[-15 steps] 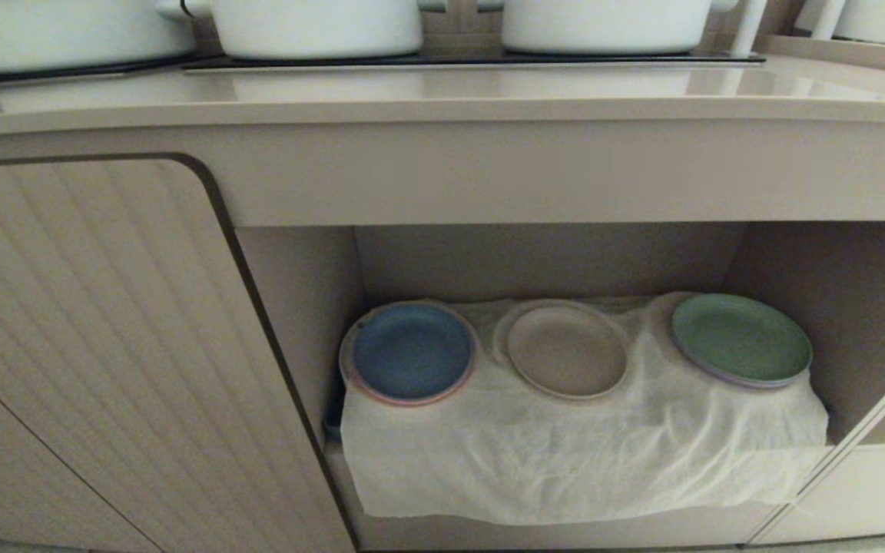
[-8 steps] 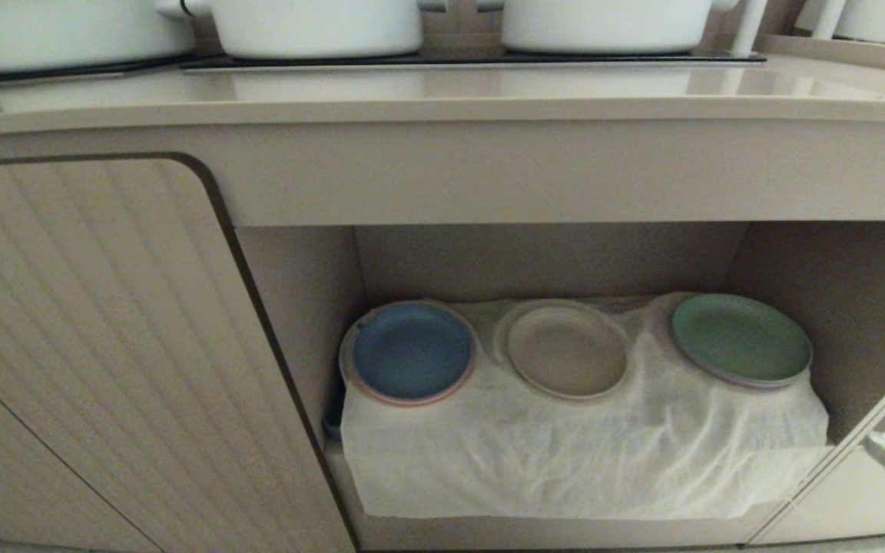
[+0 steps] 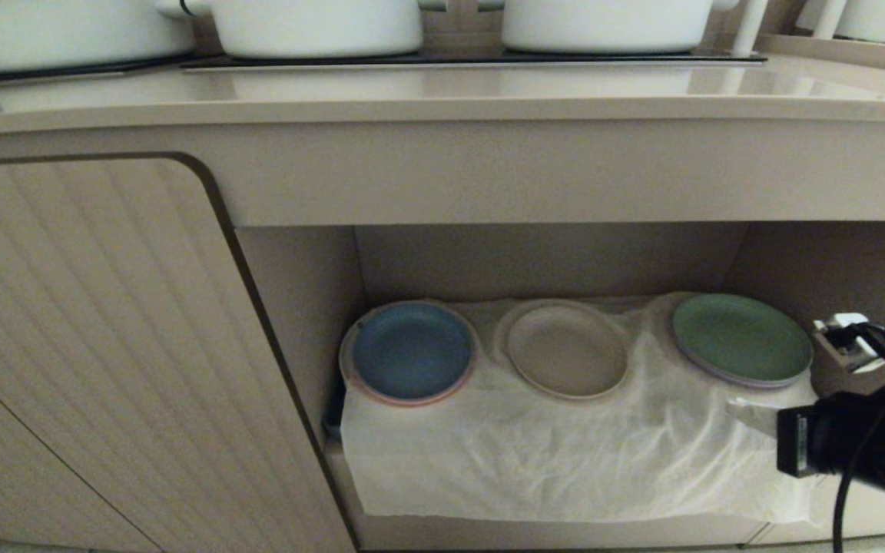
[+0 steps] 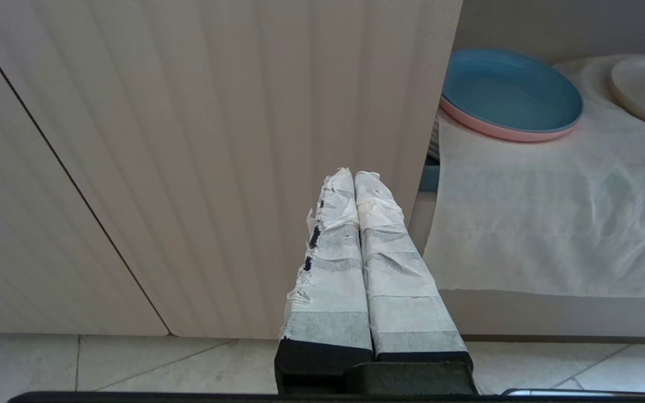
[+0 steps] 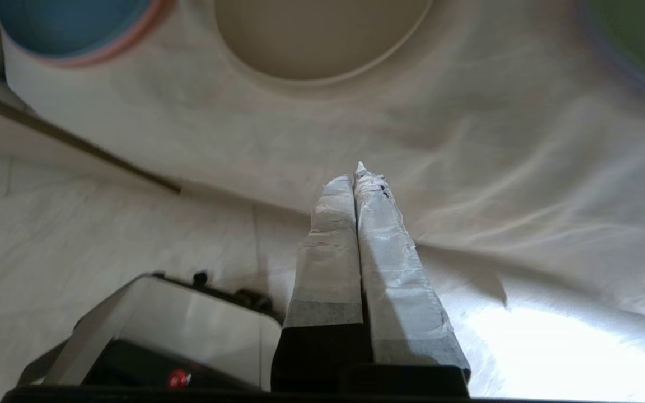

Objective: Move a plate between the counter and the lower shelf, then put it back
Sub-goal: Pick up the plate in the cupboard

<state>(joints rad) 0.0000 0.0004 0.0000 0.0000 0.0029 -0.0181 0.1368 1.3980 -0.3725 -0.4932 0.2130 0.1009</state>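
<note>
The cream-beige plate point(image 3: 565, 349) point(image 5: 317, 39) lies flat in the middle of the lower shelf point(image 3: 550, 261), on its white cloth point(image 3: 565, 461). My right gripper point(image 3: 742, 411) point(image 5: 356, 173) is shut and empty. It hovers in front of the cloth's right front edge, below the green plate point(image 3: 742, 338), pointing toward the shelf. The cream plate is farther in and to its left. My left gripper point(image 4: 354, 176) is shut and empty, parked low before the ribbed cabinet door point(image 4: 216, 140). The counter point(image 3: 442, 92) runs above the shelf.
A blue plate with a pinkish rim point(image 3: 412, 352) point(image 4: 510, 92) sits left of the cream one. White pots point(image 3: 312, 23) stand on the black hob at the back of the counter. The ribbed door point(image 3: 104, 346) closes off the left side. Tiled floor lies below.
My right arm has come up into the head view from the lower right and now reaches to the cloth's front right. The plates have not moved.
</note>
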